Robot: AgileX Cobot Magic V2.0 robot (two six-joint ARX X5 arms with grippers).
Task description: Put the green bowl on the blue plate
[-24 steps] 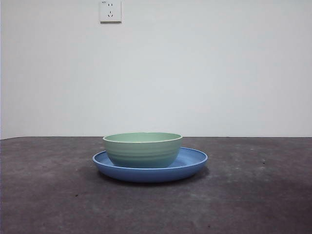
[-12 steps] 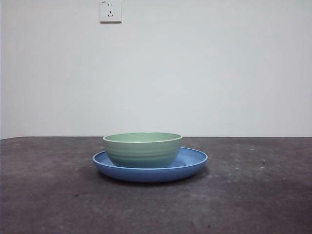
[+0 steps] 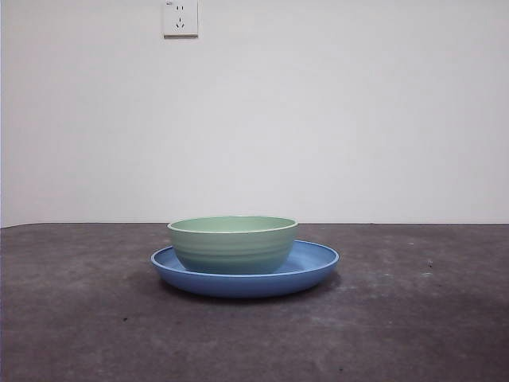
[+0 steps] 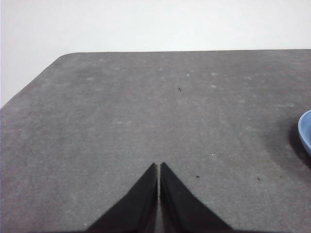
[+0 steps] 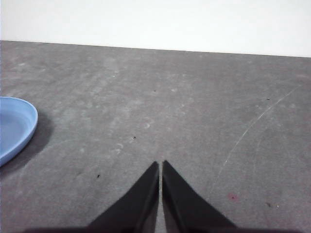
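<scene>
Glazed stoneware is our guess for the green bowl point(image 3: 232, 245), which sits upright inside the blue plate point(image 3: 314, 266) at lower centre of the front view, a little toward the plate's left side, its base resting on the plate's floor. We judge the placement done as things lie. Both pieces look stiff, smooth and glossy, so we expect them to be slippery under black jaws and liable to chip if knocked; the bowl seems moderately heavy for its size. Should we need to lift it again, the lighter rim is the sensible hold, one jaw inside and one outside the wall, since the ridged flank curves too much to pinch.

Our left claw point(image 4: 159, 167) appears at bottom centre of its wrist view with jaws pressed together, gripping nothing, hovering over bare dark worktop point(image 4: 146, 111); the plate's edge point(image 4: 306, 133) shows only at the right border. Our right claw point(image 5: 160, 166) is likewise closed and empty, the plate's rim point(image 5: 19, 124) at the left edge, well apart.
</scene>
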